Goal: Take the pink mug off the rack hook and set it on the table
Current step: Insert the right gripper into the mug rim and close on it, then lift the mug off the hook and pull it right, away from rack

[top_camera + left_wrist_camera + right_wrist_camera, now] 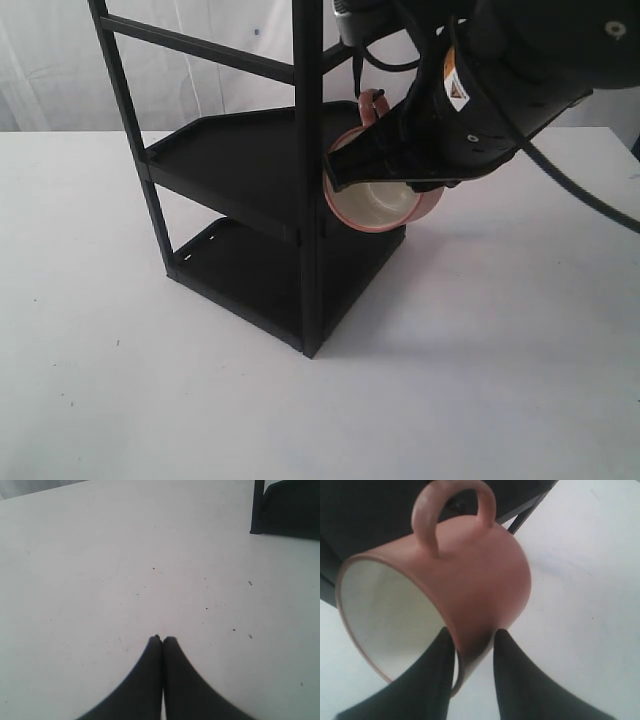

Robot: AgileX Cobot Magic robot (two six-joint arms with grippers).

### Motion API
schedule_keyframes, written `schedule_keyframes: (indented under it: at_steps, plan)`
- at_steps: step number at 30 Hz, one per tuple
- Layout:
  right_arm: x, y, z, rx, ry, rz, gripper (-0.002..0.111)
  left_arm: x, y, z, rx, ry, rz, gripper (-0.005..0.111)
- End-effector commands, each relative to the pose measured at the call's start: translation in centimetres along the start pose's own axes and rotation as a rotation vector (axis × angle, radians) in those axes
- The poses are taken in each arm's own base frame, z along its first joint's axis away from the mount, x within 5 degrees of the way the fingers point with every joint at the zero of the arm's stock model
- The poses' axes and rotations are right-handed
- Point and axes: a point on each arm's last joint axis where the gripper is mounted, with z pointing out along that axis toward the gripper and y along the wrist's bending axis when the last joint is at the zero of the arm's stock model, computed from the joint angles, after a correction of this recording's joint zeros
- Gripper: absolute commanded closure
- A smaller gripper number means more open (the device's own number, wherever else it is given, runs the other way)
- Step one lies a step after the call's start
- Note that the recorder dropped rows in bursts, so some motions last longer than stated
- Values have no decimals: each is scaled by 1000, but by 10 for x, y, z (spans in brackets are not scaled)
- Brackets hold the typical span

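Note:
The pink mug (385, 207) (480, 575) hangs tilted beside the right side of the black rack (308, 180), its cream mouth turned sideways. Its loop handle (370, 104) points up at the rack hook (381, 96), a thin black wire; I cannot tell whether the handle still rests on it. My right gripper (362, 172) (472, 632) is closing on the mug's wall near the rim, one finger inside and one outside. Well above the white table (500, 350) (100, 580), my left gripper (162, 639) is shut and holds nothing; it is out of the exterior view.
The rack stands on the table with two black tray shelves, upper (235, 150) and lower (260, 275). A corner of the rack (287, 510) shows in the left wrist view. The right arm and its cable (580, 195) reach in from the upper right.

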Motion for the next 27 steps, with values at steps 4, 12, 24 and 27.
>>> schedule_keyframes:
  at_steps: [4,12,24,27]
  plan:
    - [-2,0,-1,2,-19,11,83,1,0,0,-1,5,-2,107]
    - [-3,-1,-1,10,-25,38,91,1,0,0,-1,5,-2,107]
    - [-3,-2,-1,19,-30,32,106,1,0,0,-1,5,-2,107]
    - [-3,-2,-1,19,-30,32,106,1,0,0,-1,5,-2,107]
